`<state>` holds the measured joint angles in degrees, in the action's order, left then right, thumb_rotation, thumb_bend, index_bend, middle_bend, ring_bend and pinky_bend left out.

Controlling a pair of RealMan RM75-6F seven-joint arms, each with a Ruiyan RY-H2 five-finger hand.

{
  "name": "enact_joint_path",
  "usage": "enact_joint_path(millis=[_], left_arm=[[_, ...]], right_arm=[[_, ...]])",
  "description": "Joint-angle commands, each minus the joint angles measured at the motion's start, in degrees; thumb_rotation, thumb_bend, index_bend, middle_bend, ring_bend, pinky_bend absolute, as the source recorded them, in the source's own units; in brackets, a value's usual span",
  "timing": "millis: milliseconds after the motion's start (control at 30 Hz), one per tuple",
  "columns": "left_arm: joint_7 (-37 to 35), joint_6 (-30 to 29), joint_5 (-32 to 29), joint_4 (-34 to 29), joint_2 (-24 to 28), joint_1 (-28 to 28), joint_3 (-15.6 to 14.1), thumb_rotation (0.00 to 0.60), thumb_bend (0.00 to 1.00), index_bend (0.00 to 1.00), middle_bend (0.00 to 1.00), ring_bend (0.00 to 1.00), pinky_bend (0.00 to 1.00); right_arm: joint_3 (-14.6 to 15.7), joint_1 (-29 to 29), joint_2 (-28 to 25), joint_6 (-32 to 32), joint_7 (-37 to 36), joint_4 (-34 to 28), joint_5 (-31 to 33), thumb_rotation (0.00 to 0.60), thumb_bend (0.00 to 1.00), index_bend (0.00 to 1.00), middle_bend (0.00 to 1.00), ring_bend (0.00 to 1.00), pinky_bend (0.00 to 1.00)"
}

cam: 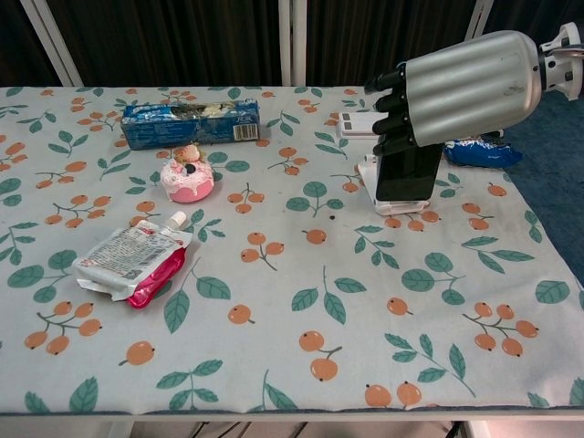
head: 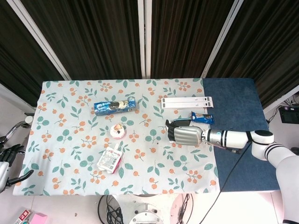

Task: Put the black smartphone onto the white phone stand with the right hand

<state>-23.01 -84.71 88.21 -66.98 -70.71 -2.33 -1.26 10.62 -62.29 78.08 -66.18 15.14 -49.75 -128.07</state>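
We see the right hand [cam: 456,87] with fingers curled around the top of the phone [cam: 407,172], holding it upright against the stand [cam: 371,173]. The phone's lower edge sits at the stand's base. The left hand [head: 5,163] hangs off the surface's [cam: 301,274] edge, well apart from the stand, fingers apart. Dark curtains [head: 117,37] hang behind.

Desk [cam: 274,365] under fruit-print cloth [cam: 301,265]. On it: stand [cam: 370,173], blue box [cam: 190,123], pink cake [cam: 186,176], pouch [cam: 132,263], white strip [head: 186,102], blue wrapper [cam: 479,152].
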Motion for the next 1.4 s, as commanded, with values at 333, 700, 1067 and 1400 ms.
enact_joint_path(millis=[333, 700, 1067, 1400], left_arm=[[-0.17, 0.49, -0.14, 0.07, -0.03, -0.09, 0.0, 0.077, 0.0, 0.12, 0.09, 0.11, 0.25], [-0.39, 0.7, -0.18, 0.0, 0.12, -0.23, 0.12, 0.082, 0.0, 0.12, 0.09, 0.11, 0.25], [-1.42, 0.96, -0.49, 1.2, -0.35, -0.08, 0.11, 0.08, 0.0, 0.12, 0.09, 0.11, 0.25], [-1.93, 0.85, -0.51, 1.77, -0.47, 0.04, 0.15, 0.079, 0.0, 0.12, 0.09, 0.11, 0.25]], right_arm=[[1.5, -0.27, 1.2, 0.63, 0.34, 0.52, 1.2, 0.6, 0.24, 0.58, 0.4, 0.4, 0.22], [2.61, -1.62, 0.42, 0.6, 0.49, -0.13, 1.19, 0.6, 0.24, 0.58, 0.4, 0.4, 0.2], [3.05, -2.35, 0.16, 1.9, 0.95, -1.06, 2.09, 0.6, 0.24, 0.57, 0.39, 0.38, 0.18], [2.79, -2.62, -0.61, 4.9, 2.32, -3.19, 4.05, 0.6, 0.18, 0.02, 0.13, 0.1, 0.06]])
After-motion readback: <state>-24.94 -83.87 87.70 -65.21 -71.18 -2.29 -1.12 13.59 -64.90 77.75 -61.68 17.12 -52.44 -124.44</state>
